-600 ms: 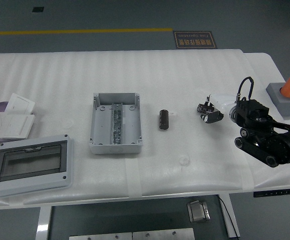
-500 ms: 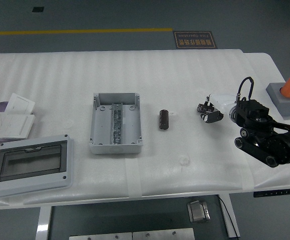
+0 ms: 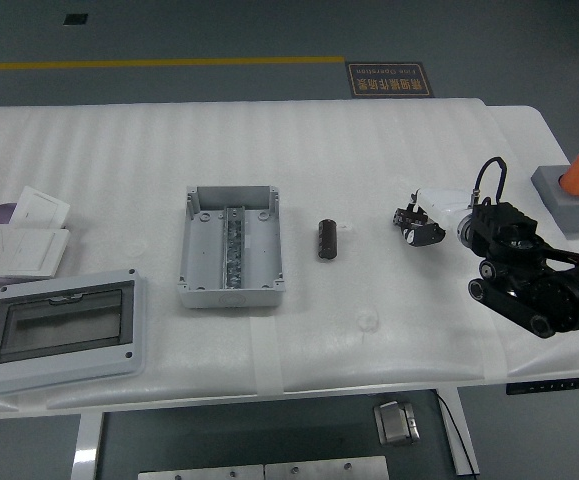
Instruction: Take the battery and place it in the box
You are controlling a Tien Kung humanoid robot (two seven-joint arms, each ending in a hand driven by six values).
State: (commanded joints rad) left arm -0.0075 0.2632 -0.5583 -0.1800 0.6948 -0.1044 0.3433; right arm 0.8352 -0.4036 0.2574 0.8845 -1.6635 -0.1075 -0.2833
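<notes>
A dark cylindrical battery [image 3: 326,240] lies on the white table [image 3: 369,150], just right of the open grey box [image 3: 230,246] and apart from it; the robot's right hand [image 3: 421,223] hangs over the table well to the battery's right, fingers loosely curled and holding nothing; a clear-windowed cover [image 3: 61,331] sits near the table's left front; an orange-topped grey block [image 3: 575,186] stands at the far right.
</notes>
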